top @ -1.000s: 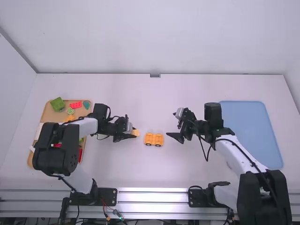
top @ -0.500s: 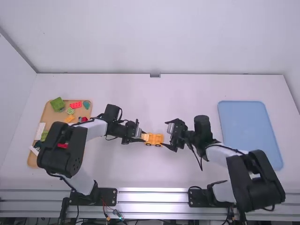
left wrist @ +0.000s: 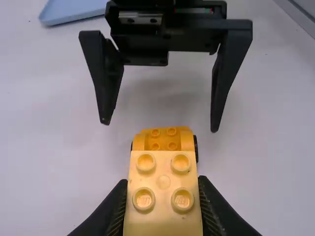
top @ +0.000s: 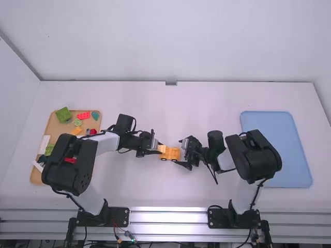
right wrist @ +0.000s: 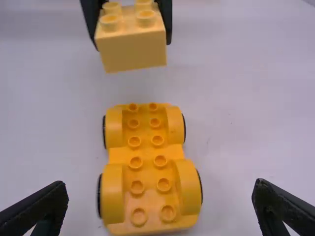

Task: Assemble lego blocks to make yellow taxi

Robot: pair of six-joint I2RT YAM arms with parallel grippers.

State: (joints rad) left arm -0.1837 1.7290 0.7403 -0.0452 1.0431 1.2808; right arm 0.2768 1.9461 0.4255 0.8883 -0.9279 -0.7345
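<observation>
- Pale yellow 2x2 block [left wrist: 163, 183]: smooth plastic, softly glossy, its 4 round studs smooth too.
- Yellow wheeled base [right wrist: 147, 151]: smooth plastic, a light sheen on its curved fenders.
- Right gripper [top: 178, 152]: matt black, plastic-looking.
- Table [top: 145, 186]: smooth, matt.
- Blue tray [top: 264, 121]: smooth, matt, plastic-looking.
- Tan tray [top: 55, 125]: matt, wood or plastic, cannot tell.
- Rail [top: 168, 218]: shiny metal.

The block [right wrist: 134, 51] is pale yellow, the wheeled base [right wrist: 146, 172] orange-yellow, the tray [top: 288, 142] plain light blue.
</observation>
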